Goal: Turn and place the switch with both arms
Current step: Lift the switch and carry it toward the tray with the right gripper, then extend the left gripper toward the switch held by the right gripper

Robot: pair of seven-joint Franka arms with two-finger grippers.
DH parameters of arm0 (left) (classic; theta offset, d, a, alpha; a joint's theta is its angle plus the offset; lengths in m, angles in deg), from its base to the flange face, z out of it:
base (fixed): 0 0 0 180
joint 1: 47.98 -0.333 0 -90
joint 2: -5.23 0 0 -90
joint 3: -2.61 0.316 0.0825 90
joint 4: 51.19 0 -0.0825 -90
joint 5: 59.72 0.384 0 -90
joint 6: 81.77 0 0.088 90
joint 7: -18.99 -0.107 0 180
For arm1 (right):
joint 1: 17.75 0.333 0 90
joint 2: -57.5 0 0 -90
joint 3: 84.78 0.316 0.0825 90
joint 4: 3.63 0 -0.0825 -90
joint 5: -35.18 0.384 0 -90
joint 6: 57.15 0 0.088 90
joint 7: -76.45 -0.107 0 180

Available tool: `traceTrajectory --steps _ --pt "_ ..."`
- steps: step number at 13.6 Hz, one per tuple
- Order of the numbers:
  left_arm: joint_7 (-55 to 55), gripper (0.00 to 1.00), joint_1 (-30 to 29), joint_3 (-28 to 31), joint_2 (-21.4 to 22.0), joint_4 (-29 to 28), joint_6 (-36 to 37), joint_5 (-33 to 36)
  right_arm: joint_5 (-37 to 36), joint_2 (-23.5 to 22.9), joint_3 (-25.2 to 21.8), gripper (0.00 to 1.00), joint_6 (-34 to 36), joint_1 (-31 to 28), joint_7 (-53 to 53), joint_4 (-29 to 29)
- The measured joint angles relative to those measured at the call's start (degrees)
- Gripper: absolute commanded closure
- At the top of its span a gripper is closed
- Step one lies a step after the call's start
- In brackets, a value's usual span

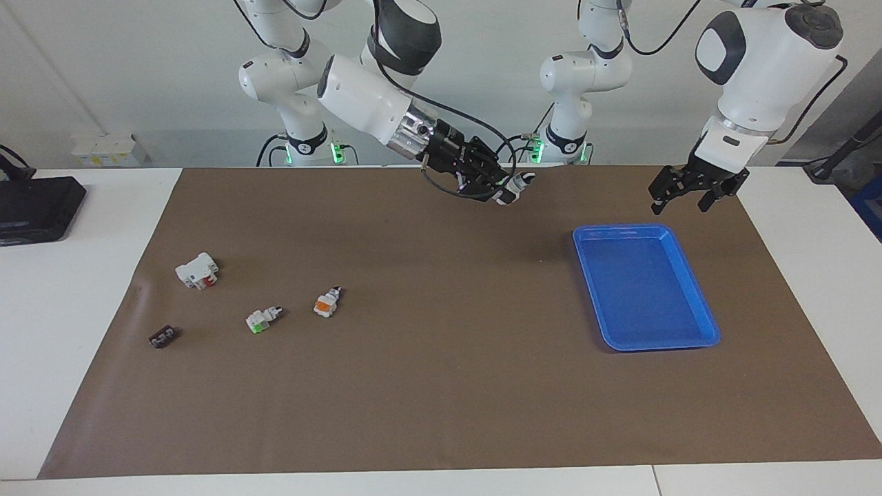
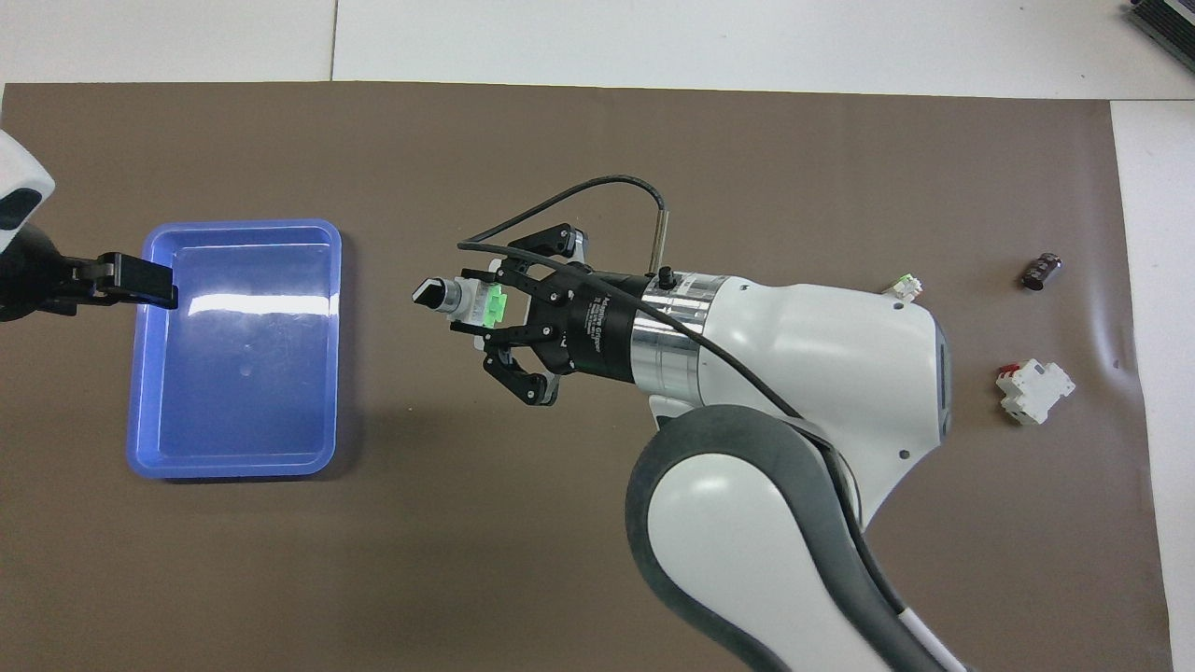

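My right gripper (image 1: pixel 501 189) is shut on a white switch (image 1: pixel 515 186) and holds it in the air over the mat, between the mat's middle and the blue tray (image 1: pixel 661 344). In the overhead view the held switch (image 2: pixel 467 303) shows a green face, and its black-tipped stem points toward the tray (image 2: pixel 233 226); the right gripper (image 2: pixel 485 308) grips its body. My left gripper (image 1: pixel 682 196) hangs open and empty over the tray's edge at the left arm's end (image 2: pixel 140 283). Two more switches lie on the mat: one green-faced (image 1: pixel 262 319) (image 2: pixel 904 287), one orange-faced (image 1: pixel 326 303), hidden under the arm from overhead.
A larger white block with a red part (image 1: pixel 198 270) (image 2: pixel 1034 392) and a small dark strip (image 1: pixel 163 337) (image 2: pixel 1041 271) lie toward the right arm's end. A black device (image 1: pixel 34 207) sits off the mat there. The tray holds nothing.
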Motion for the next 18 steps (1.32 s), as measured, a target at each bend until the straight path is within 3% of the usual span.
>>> traceTrajectory --steps 4,9,14,18 --pt "0.00 0.00 0.11 -0.55 0.39 0.00 0.17 -0.83 1.00 -1.07 0.02 1.00 -3.91 3.38 -0.03 -0.01" --pt "0.01 0.01 0.02 0.03 0.75 0.22 0.11 -14.29 1.00 -1.12 0.12 1.00 -3.95 4.46 -0.03 0.55" --pt "-0.98 0.13 -1.22 0.25 1.02 0.80 0.20 -29.46 1.00 -1.14 0.18 1.00 -3.98 4.59 0.38 0.81" --pt "-9.23 0.31 -1.49 0.37 1.11 0.81 1.48 -36.03 1.00 -1.48 0.10 1.00 -3.98 4.36 0.94 0.74"
